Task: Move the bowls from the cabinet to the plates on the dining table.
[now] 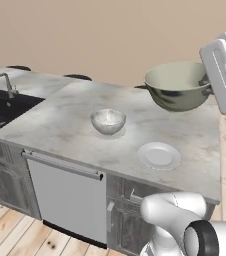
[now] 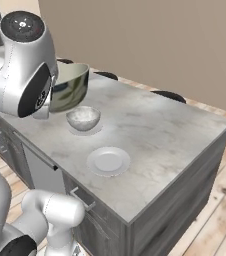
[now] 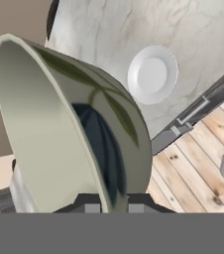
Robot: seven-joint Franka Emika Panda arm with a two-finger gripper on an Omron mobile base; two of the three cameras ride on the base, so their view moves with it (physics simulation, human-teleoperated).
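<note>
Claw point(image 3: 106, 206) clamped shut on the rim of the greenish bowl point(image 1: 177, 85), holding it up in the air by the front edge of the marble worktop point(image 1: 60, 125) (tilted a bit in the left base view, cream inside facing up and toward the camera). From the hand view, looking right along the rim, mottled dark outside on the right, pale inside on the left.

Marbled bowl point(image 1: 108, 120) already sitting upright on a plate point(image 1: 119, 134), roughly mid-worktop, only the plate's edge peeking out from under it. Second plate point(image 1: 159, 155) lying bare near the front edge, off to the right of that bowl and well apart from it. Held bowl hanging higher than that bare plate and nearer the robot, not touching anything on the worktop.

Black sink point(image 1: 5, 106) with a faucet point(image 1: 4, 82) over at the left end. Dishwasher front point(image 1: 65, 197) below the worktop, wood floor point(image 1: 15, 235) underneath.
</note>
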